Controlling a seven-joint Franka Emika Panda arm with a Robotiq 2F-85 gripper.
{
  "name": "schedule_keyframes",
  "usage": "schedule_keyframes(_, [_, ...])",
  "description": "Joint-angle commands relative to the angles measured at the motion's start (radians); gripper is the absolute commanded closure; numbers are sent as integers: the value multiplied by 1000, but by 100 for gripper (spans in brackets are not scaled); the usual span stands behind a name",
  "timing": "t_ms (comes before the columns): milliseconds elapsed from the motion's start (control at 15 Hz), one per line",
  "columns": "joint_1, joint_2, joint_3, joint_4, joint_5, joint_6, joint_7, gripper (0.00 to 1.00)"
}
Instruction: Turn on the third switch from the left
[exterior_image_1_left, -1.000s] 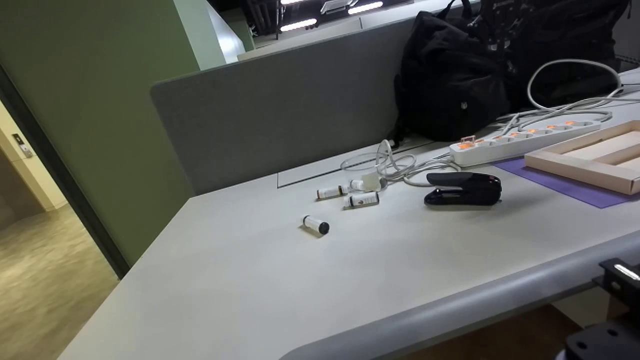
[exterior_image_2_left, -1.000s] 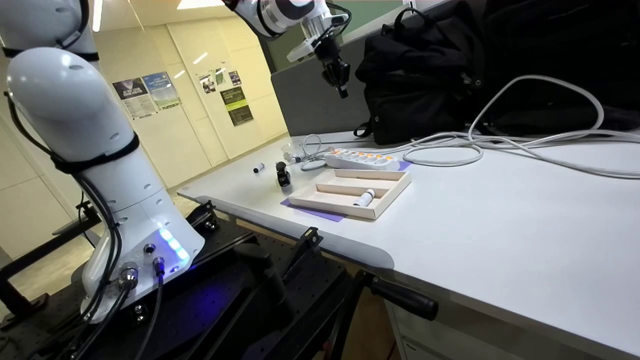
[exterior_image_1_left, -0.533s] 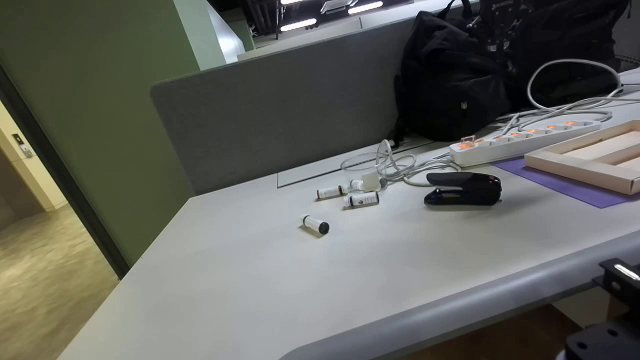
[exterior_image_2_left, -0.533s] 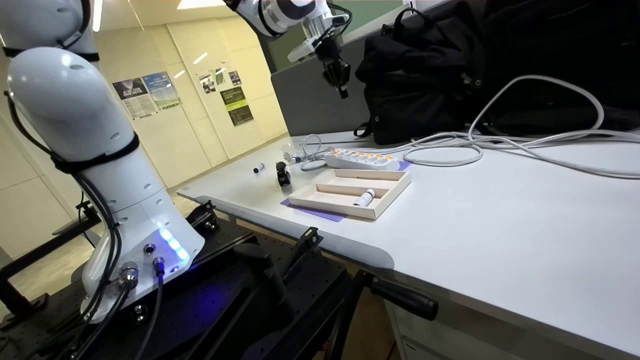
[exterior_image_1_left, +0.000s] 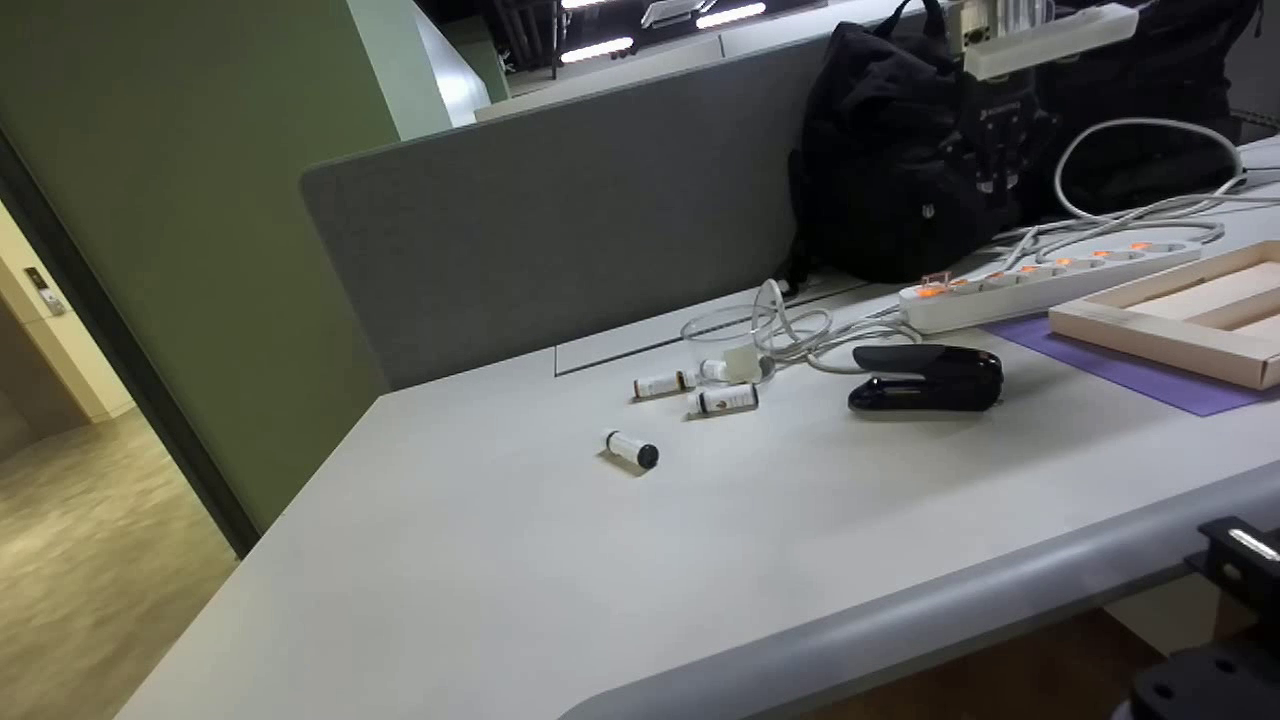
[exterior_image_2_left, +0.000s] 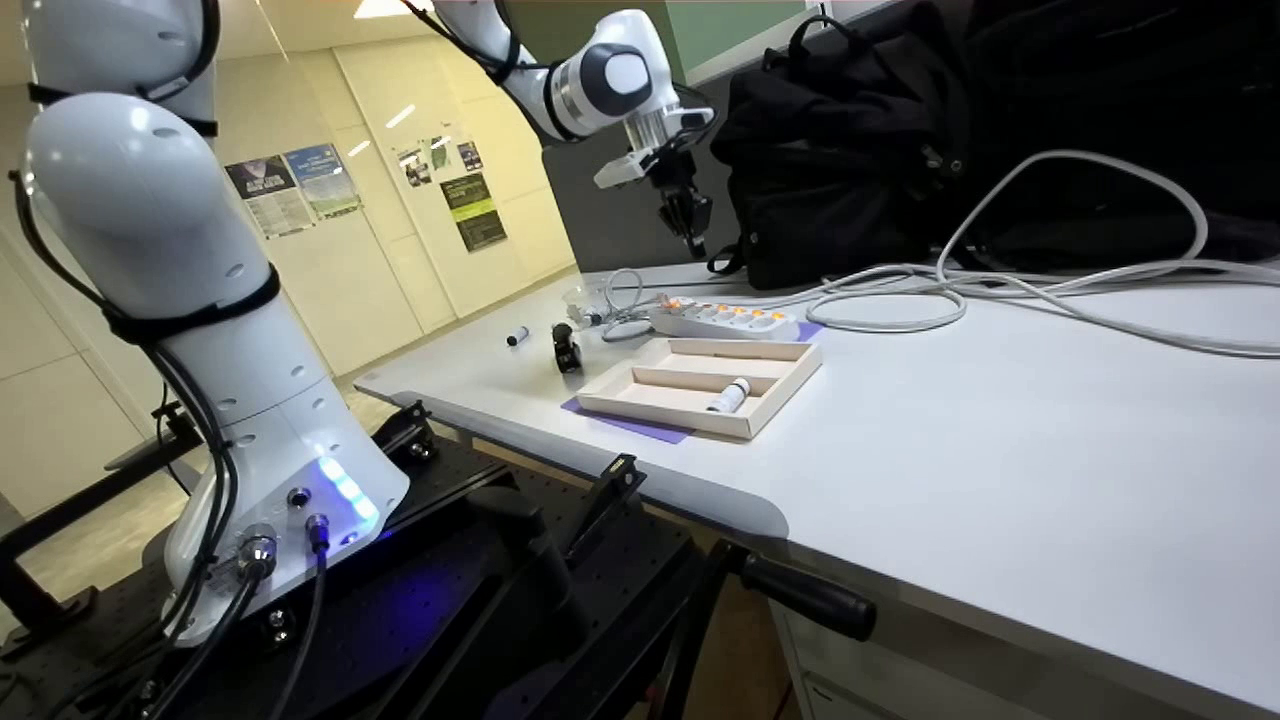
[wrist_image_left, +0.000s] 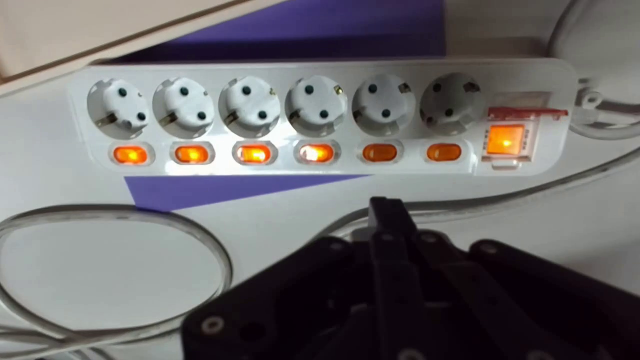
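Observation:
A white power strip (wrist_image_left: 282, 135) lies across the upper wrist view. It also shows in both exterior views (exterior_image_1_left: 1040, 300) (exterior_image_2_left: 700, 325). It has a row of small orange rocker switches under its sockets. The third from the left in the wrist view (wrist_image_left: 255, 153) glows, as do its neighbours on the left and the one on its right. The two switches further right (wrist_image_left: 380, 152) (wrist_image_left: 444, 152) look dim. A square main switch (wrist_image_left: 506, 139) under a raised clear cover is lit. My gripper (wrist_image_left: 392, 212) is shut and empty, above the table behind the strip (exterior_image_2_left: 697, 245).
A wooden tray (exterior_image_2_left: 690, 408) holding a white bottle stands beside the strip on a purple sheet (exterior_image_2_left: 640, 424). Looped grey cables (exterior_image_2_left: 905, 322), a black backpack (exterior_image_1_left: 890, 180), a black stapler (exterior_image_1_left: 928, 378) and small bottles (exterior_image_1_left: 632, 449) are around it.
My arm has come down, and the gripper has lowered toward the power strip, with a slight shift toward the backpack. It stays shut. The objects on the table have not moved.

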Motion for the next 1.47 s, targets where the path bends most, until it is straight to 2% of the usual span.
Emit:
schedule_keyframes(0, [35,82,-28,54,4,4,51,100])
schedule_keyframes(533, [34,179,-26,101,65,71,34,100])
schedule_keyframes(1067, [44,232,-49,162,70,-2,52,100])
schedule_keyframes(1400, [31,209,-39,176,90,-63,36,100])
